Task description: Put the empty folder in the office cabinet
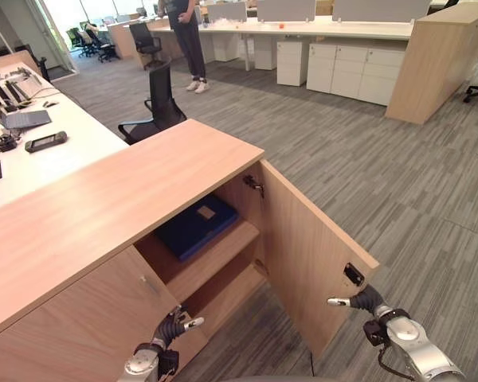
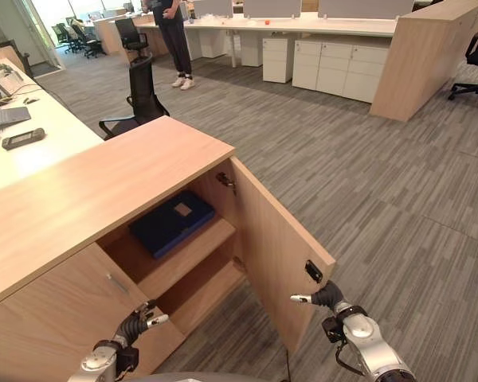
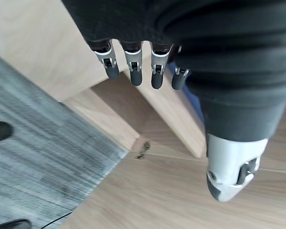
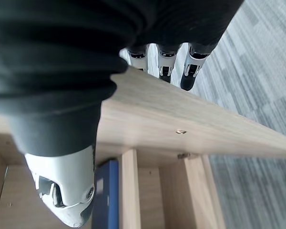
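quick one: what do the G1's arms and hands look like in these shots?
Both arms are silver-grey metal with rounded joint housings. The left hand and the right hand each wear a dark ribbed cover over the back and wrist. The fingers are silver with dark tips; each thumb is a stubby silver piece set apart.

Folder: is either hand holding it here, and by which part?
Nothing is held. The folder lies on the upper shelf of the cabinet. The left hand is below it; the right hand is at the open door's edge.
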You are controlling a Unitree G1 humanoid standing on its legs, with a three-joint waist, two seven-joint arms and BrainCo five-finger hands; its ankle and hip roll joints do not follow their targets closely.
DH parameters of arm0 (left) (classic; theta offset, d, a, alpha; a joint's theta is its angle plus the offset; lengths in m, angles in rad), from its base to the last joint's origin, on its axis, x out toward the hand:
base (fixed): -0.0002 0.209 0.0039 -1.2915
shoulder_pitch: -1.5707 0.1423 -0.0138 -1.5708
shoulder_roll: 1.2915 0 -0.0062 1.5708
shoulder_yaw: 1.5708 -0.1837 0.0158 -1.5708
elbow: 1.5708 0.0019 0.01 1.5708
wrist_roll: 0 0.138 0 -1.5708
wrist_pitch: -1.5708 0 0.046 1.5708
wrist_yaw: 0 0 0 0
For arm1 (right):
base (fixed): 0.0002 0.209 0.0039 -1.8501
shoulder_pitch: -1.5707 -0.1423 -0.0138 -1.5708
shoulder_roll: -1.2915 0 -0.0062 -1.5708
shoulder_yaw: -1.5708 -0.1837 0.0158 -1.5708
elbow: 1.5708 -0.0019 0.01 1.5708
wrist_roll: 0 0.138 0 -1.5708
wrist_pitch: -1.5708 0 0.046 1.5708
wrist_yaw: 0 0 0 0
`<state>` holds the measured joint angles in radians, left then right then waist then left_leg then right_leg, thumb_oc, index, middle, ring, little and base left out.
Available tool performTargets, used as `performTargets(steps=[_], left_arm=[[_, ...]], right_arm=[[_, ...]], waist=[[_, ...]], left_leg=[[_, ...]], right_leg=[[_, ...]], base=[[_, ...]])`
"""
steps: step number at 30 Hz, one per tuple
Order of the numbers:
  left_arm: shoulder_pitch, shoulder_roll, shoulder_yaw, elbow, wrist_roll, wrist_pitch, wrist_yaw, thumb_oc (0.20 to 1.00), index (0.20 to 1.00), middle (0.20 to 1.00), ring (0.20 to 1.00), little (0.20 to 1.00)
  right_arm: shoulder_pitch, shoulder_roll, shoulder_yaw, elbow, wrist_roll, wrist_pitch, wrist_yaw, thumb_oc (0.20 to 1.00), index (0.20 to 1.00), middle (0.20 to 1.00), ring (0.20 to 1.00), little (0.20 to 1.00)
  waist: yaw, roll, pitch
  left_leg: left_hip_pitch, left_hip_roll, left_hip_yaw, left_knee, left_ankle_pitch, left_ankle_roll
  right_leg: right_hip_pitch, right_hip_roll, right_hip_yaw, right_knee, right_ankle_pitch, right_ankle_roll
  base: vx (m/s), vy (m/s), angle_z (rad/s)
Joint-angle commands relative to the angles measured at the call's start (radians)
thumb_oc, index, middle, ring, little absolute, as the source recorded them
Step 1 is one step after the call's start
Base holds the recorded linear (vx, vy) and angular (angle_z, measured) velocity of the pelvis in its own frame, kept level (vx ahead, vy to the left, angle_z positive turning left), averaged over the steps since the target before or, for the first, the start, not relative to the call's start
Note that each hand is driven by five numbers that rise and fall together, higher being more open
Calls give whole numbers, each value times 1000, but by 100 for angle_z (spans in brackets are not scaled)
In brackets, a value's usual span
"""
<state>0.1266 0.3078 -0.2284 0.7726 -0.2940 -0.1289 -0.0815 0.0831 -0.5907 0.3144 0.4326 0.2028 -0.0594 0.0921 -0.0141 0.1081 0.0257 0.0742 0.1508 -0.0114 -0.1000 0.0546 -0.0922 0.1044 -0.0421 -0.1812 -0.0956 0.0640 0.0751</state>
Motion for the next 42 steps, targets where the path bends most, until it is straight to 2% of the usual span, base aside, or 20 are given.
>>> performTargets(steps=[1, 7, 10, 11, 13, 15, 16, 19, 21, 22, 23, 24, 25, 26, 27, 28, 30, 31, 36, 42], left_arm=[[-72, 59, 31, 3, 45, -41, 20, 1000, 1000, 1000, 1000, 1000], [-80, 47, 31, 13, 42, -46, 34, 1000, 1000, 1000, 1000, 1000], [-91, 51, 28, 8, 39, -44, 39, 1000, 1000, 1000, 1000, 1000], [-115, 45, 7, 7, 41, -39, 38, 1000, 1000, 1000, 1000, 1000], [-120, 42, -2, 4, 47, -31, 25, 1000, 1000, 1000, 1000, 1000], [-107, 49, -13, -7, 64, -21, 0, 1000, 1000, 1000, 1000, 1000], [-101, 53, -17, -11, 69, -14, -11, 1000, 1000, 1000, 1000, 1000], [-89, 69, -28, -12, 89, -3, -20, 1000, 1000, 1000, 1000, 1000], [-100, 87, -45, -21, 91, 4, -32, 1000, 1000, 1000, 1000, 1000], [-104, 115, -61, -50, 102, 6, -44, 1000, 1000, 1000, 1000, 1000], [-105, 115, -60, -51, 102, 6, -45, 1000, 1000, 1000, 1000, 1000], [-116, 129, -75, -62, 97, 2, -45, 1000, 1000, 1000, 1000, 1000], [-117, 129, -74, -61, 96, 2, -45, 1000, 1000, 1000, 1000, 1000], [-137, 146, -90, -65, 104, -3, -46, 1000, 1000, 1000, 1000, 1000], [-148, 151, -96, -75, 91, -9, -49, 1000, 1000, 1000, 1000, 1000], [-154, 154, -97, -71, 83, -12, -49, 1000, 1000, 1000, 1000, 1000], [-172, 156, -98, -55, 65, -18, -46, 1000, 1000, 1000, 1000, 1000], [-169, 160, -104, -53, 69, -20, -53, 1000, 1000, 1000, 1000, 1000], [-136, 161, -100, -75, 39, -24, -59, 1000, 1000, 1000, 1000, 1000], [-75, 148, -102, -121, -5, -11, -73, 1000, 1000, 1000, 1000, 1000]], right_arm=[[-139, 120, 87, -101, -41, -73, 77, 1000, 1000, 1000, 1000, 1000], [-227, 155, 181, -53, -101, -71, 68, 1000, 1000, 1000, 1000, 1000], [-279, 174, 212, -29, -103, -73, 55, 1000, 1000, 1000, 1000, 1000], [-327, 176, 229, 8, -104, -67, 37, 1000, 1000, 1000, 1000, 1000], [-352, 179, 233, 65, -119, -54, 20, 1000, 1000, 1000, 1000, 1000], [-361, 178, 200, 120, -117, -42, 6, 1000, 1000, 1000, 1000, 1000], [-363, 175, 184, 126, -123, -36, 0, 1000, 1000, 1000, 1000, 1000], [-373, 180, 135, 168, -107, -31, -24, 1000, 1000, 1000, 1000, 1000], [-399, 185, 99, 214, -89, -29, -49, 1000, 1000, 1000, 1000, 1000], [-437, 185, 81, 264, -85, -26, -61, 1000, 1000, 1000, 1000, 1000], [-439, 186, 81, 266, -85, -28, -61, 1000, 1000, 1000, 1000, 1000], [-511, 187, 78, 328, -78, -20, -75, 1000, 1000, 1000, 1000, 1000], [-513, 187, 78, 330, -78, -21, -75, 1000, 1000, 1000, 1000, 1000], [-549, 174, 59, 351, -65, -19, -86, 1000, 1000, 1000, 1000, 1000], [-564, 136, 46, 363, -46, -22, -98, 1000, 1000, 1000, 1000, 1000], [-565, 120, 43, 365, -40, -22, -102, 1000, 1000, 1000, 1000, 1000], [-565, 72, 24, 383, -30, -25, -114, 1000, 1000, 1000, 1000, 1000], [-557, 27, -17, 411, -10, -22, -112, 1000, 1000, 1000, 1000, 1000], [-611, -26, -65, 547, 67, -23, -117, 1000, 1000, 1000, 1000, 1000], [-732, -152, -102, 763, 126, -12, -121, 1000, 1000, 1000, 1000, 1000]], waist=[[72, -87, 20], [113, -87, 39], [136, -93, 65], [137, -108, 88], [131, -116, 84], [131, -125, 68], [137, -127, 64], [166, -145, 54], [182, -166, 56], [188, -165, 67], [187, -167, 66], [183, -153, 98], [184, -155, 99], [174, -127, 102], [155, -119, 94], [145, -123, 93], [108, -128, 89], [95, -147, 83], [109, -148, 41], [131, -132, 11]], left_leg=[[-12, -28, -16, 13, 20, -49], [-34, -17, -47, 28, 34, -64], [-80, -13, -51, 103, 30, -69], [-144, 3, 49, 208, 14, -55], [-138, 49, 235, 242, -1, -41], [-132, 61, 406, 289, -36, -12], [-138, 58, 420, 299, -39, -5], [-150, 23, 359, 284, -52, 8], [-132, -3, 306, 259, -88, 19], [-119, -24, 295, 239, -93, 62], [-120, -27, 295, 237, -92, 64], [-101, -45, 262, 226, -108, 93], [-101, -49, 263, 226, -108, 95], [-94, -47, 220, 179, -80, 99], [-69, -67, 145, 119, -63, 85], [-63, -78, 114, 111, -67, 78], [-49, -103, 35, 100, -76, 65], [-35, -127, -12, 84, -86, 63], [-13, -113, -36, 54, -80, 50], [11, -77, -85, 28, -61, 15]], right_leg=[[41, -45, 0, 16, -104, 35], [50, -39, -31, 8, -109, 31], [56, -47, -40, 8, -108, 28], [62, -69, -89, 8, -111, 25], [70, -75, -150, 8, -122, 24], [85, -79, -224, 9, -132, 14], [94, -77, -251, 15, -138, 7], [108, -79, -301, 62, -148, -1], [79, -98, -321, 178, -179, 18], [5, -138, -342, 332, -149, 59], [-1, -142, -341, 339, -151, 61], [-105, -217, -296, 522, -28, 139], [-109, -221, -293, 527, -29, 141], [-188, -196, -180, 612, 16, 177], [-181, -147, -48, 507, -57, 159], [-156, -134, 6, 419, -110, 141], [-173, -117, 164, 240, -96, 119], [-150, -116, 250, 143, -64, 125], [-78, -132, 183, 75, -33, 113], [1, -99, 121, 22, -54, 92]], base=[[0, 0, 0], [-13, -23, 15], [-65, -6, 23], [-156, 6, 32], [-111, -3, 81], [-27, 9, 146], [65, 24, 135], [143, 23, 141], [120, 55, 119], [8, 108, 136], [-6, 184, 117], [19, 110, 71], [20, 145, 78], [104, 15, 72], [174, -31, 54], [240, -124, 98], [253, -128, 189], [228, -155, 168], [138, -128, 78], [74, -114, 22]])
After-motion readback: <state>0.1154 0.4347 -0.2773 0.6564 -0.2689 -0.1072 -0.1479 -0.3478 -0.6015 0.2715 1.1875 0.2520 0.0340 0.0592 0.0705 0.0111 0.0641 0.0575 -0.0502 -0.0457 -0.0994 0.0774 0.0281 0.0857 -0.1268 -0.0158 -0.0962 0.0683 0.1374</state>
